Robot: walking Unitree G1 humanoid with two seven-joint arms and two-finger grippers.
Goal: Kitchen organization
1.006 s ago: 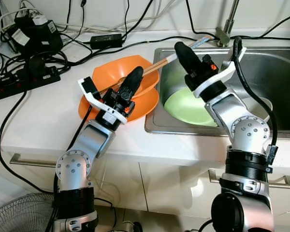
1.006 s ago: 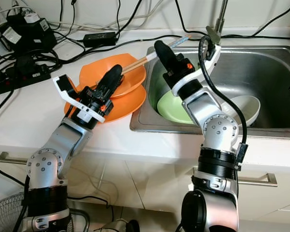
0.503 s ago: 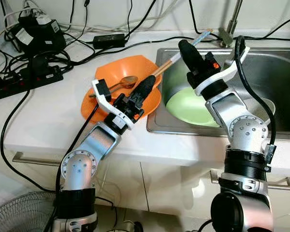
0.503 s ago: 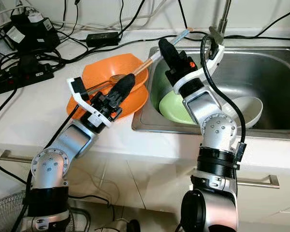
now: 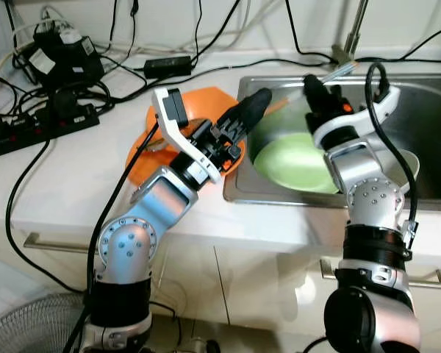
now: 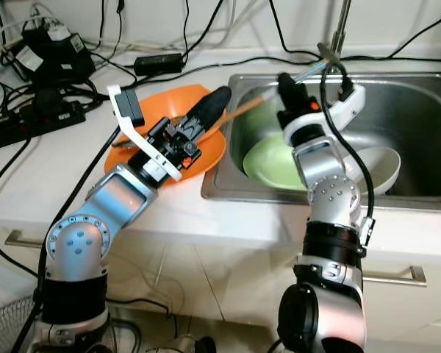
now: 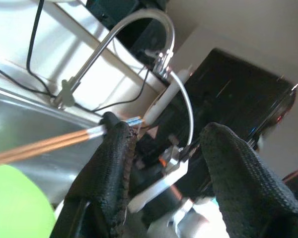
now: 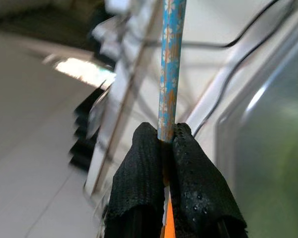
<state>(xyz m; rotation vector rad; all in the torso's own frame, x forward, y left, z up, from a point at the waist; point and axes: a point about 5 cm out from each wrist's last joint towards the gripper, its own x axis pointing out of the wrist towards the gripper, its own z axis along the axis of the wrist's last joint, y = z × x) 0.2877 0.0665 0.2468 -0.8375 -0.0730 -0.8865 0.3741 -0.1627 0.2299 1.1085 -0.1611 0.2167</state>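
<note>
A pair of wooden chopsticks (image 6: 250, 108) with blue patterned ends (image 8: 169, 59) hangs slanted over the sink's left rim, and my right gripper (image 5: 310, 82) is shut on them near the blue end. My left gripper (image 5: 259, 98) is open, raised above the stacked orange bowl and plate (image 5: 143, 158) and reaching toward the sink. In the left wrist view its fingers (image 7: 114, 163) stand apart, with the chopsticks (image 7: 49, 144) and the right gripper beyond them. A green plate (image 5: 294, 162) lies tilted in the steel sink (image 5: 434, 110).
A white bowl (image 5: 410, 163) sits in the sink beside the green plate. The faucet (image 5: 350, 33) rises behind the sink. Power strips (image 5: 29, 125), adapters (image 5: 169, 65) and several cables crowd the back left of the white counter. A fan (image 5: 22, 331) stands on the floor.
My left arm has risen off the orange dishes and swung right toward the sink. The right gripper has moved right with the chopsticks, whose tips have left the orange bowl.
</note>
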